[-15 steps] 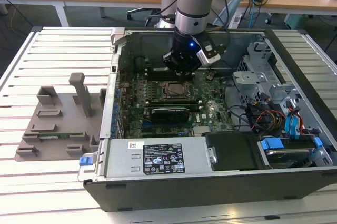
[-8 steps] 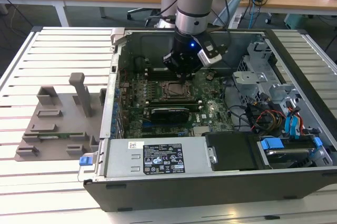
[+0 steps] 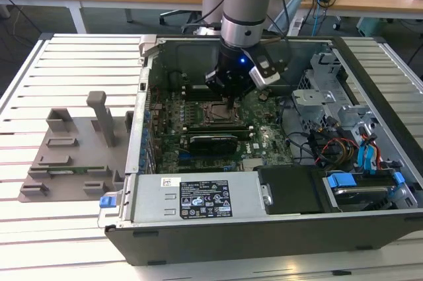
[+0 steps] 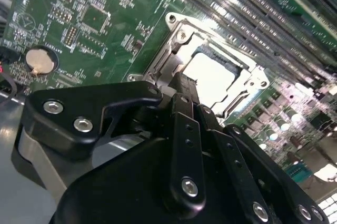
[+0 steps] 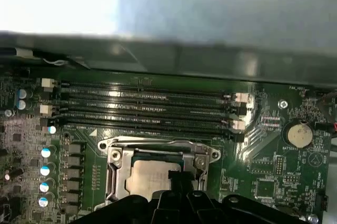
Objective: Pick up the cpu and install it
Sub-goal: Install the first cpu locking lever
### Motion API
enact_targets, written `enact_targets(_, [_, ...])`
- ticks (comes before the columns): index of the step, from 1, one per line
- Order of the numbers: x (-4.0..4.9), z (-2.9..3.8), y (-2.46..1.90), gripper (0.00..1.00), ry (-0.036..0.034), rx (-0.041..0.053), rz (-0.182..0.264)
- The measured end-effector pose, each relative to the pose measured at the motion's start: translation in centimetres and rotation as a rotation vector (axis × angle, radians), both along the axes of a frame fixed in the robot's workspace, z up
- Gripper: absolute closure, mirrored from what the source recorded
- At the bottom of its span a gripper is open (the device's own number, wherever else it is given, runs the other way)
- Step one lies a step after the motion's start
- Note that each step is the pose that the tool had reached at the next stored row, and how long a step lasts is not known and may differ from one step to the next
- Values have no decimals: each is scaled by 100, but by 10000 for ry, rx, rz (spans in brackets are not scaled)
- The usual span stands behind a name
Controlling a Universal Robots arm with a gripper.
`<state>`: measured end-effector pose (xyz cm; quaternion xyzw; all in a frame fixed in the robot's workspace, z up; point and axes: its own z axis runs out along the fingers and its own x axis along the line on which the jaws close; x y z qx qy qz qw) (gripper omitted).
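The gripper (image 4: 181, 84), nearest the lens in both wrist views, has its fingers (image 4: 185, 129) pressed together, tips down at the edge of the one cpu (image 5: 150, 177). The cpu lies flat inside the single socket (image 5: 113, 161) on the motherboard (image 4: 110, 29). Four memory slots (image 5: 142, 109) run beside the socket. One coin battery (image 5: 299, 134) sits further off.

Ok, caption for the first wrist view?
Gripper poised over the cpu lying in the motherboard socket.
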<state>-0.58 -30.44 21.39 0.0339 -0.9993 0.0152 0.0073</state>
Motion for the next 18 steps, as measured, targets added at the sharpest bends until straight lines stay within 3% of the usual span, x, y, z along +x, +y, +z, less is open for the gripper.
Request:
enact_targets(4, [0,5,-36,89,1,-20,-1])
enact_targets(10, [1,47,-39,89,0,-42,2])
enact_targets(18, [0,245,-39,89,0,-119,0])
